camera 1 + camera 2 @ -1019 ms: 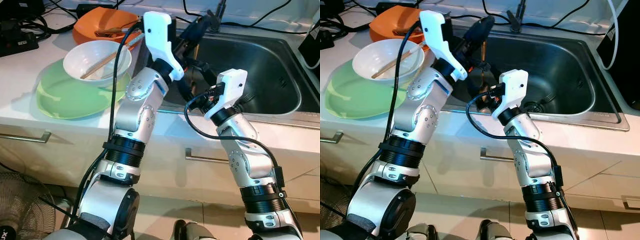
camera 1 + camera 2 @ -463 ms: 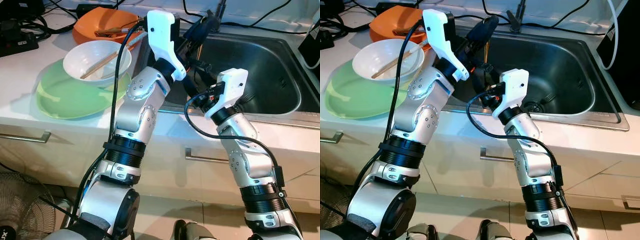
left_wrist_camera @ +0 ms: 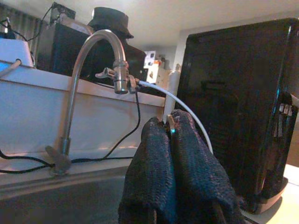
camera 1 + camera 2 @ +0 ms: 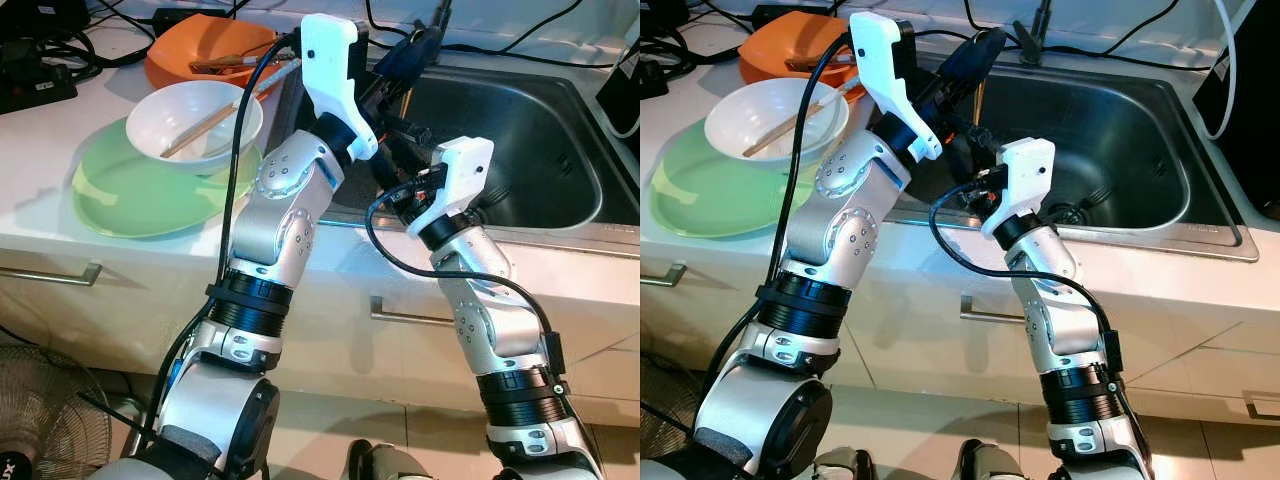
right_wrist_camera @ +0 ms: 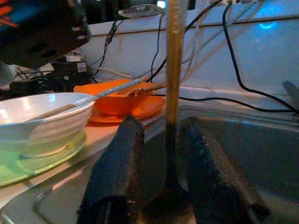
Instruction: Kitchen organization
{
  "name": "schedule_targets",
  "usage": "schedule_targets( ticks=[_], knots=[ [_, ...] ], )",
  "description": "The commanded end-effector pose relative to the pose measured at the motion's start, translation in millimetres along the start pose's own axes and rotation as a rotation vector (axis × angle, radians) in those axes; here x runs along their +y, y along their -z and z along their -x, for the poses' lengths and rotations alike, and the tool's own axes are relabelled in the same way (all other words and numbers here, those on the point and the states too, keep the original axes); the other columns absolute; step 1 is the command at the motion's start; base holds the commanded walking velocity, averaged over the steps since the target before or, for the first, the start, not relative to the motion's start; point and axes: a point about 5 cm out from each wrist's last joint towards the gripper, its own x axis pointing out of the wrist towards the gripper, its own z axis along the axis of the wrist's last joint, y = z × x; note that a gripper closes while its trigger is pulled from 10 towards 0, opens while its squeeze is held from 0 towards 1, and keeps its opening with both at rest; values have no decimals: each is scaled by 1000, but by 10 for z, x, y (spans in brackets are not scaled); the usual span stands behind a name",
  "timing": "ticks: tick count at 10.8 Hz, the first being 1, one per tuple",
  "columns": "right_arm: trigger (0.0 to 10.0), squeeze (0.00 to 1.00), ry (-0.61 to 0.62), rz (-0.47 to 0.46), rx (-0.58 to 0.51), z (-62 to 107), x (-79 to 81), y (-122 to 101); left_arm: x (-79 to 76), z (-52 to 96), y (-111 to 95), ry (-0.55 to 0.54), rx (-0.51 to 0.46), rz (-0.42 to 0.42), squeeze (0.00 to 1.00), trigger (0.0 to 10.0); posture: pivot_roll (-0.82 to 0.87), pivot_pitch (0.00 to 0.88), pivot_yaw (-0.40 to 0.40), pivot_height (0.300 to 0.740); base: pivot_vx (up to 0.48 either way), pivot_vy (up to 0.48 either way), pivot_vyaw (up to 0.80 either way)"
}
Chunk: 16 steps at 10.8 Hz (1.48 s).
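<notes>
Left eye view: the steel sink (image 4: pixel 540 150) took up the right half, set into the white counter (image 4: pixel 40 150). On the counter sat a green plate (image 4: pixel 125 195), a white bowl (image 4: pixel 195 115) on it with chopsticks (image 4: pixel 205 122) inside, and an orange dish (image 4: pixel 200 45) behind with more cutlery in it.

Both arms were over the sink's near left corner. The left pincer (image 4: pixel 980 50) was up high and clamped on the top end of a thin utensil (image 5: pixel 174 70); the left wrist view showed a sliver of metal pinched between the closed fingertips (image 3: pixel 156 128). The utensil hung roughly upright, down into the basin. The right pincer (image 5: pixel 163 122) sat lower with its jaws apart, one finger on either side of the brown handle. A gap showed on each side, so it was not yet gripping.

Handling, as a judgement: a long, stiff, light stick-handled tool. The smooth handle could be slippery if wet, and it would likely swing or rotate when held only at the tip. The best hold looks like mid-handle, squarely between the pads, just above the dark lower part.

Hard to tell: the utensil's working end was out of focus and dark at the base of the right wrist view, so its type was unclear (ladle, spatula?). In the eye views the arms covered most of it. Items in the orange dish were too small to name. The faucet (image 3: pixel 93 60) and a black appliance (image 3: pixel 233 116) stood behind.
</notes>
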Motion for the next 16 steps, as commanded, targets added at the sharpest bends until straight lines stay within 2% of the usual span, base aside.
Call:
schedule_targets(
  ticks=[1, 5, 6, 7, 12, 14, 15, 16],
  knots=[
    [0, 0, 8, 7, 14, -3, -12, 29, -124, -45, -51, 52, -25, 12, 0, 10000, 56, 124, -26, 740, 0, 0, 0],
    [0, 0, 16, 12, 11, -4, -33, 18, -93, -34, -59, 24, -20, -15, 0, 10000, 54, 131, -26, 740, 0, 0, 0],
    [0, 0, 17, 13, 14, -4, -40, 17, -69, -36, -59, 4, -20, -16, 235, 10000, 52, 135, -26, 740, 0, 0, 0],
    [0, 0, 16, 13, 14, -1, -42, 16, -48, -40, -60, -16, -23, -2, 1000, 10000, 53, 137, -28, 740, 0, 0, 0],
    [0, 0, 113, 43, 9, -6, -200, -6, 14, -2, -95, -56, -39, 6, 1000, 10000, 54, 144, -34, 740, 0, 0, 0],
    [0, 0, 212, 73, -9, -66, -409, -65, -26, 72, -50, -31, -25, 17, 1000, 10000, 54, 147, -37, 740, 0, 0, 0],
    [0, 0, 225, 88, -13, -92, -456, -86, -31, 94, -33, -29, -18, 16, 1000, 10000, 54, 147, -37, 740, 0, 0, 0],
    [0, 0, 259, 101, -13, -137, -560, -108, -7, 157, 41, -52, 16, 5, 0, 10000, 54, 147, -37, 740, 0, 0, 0]
  ],
)
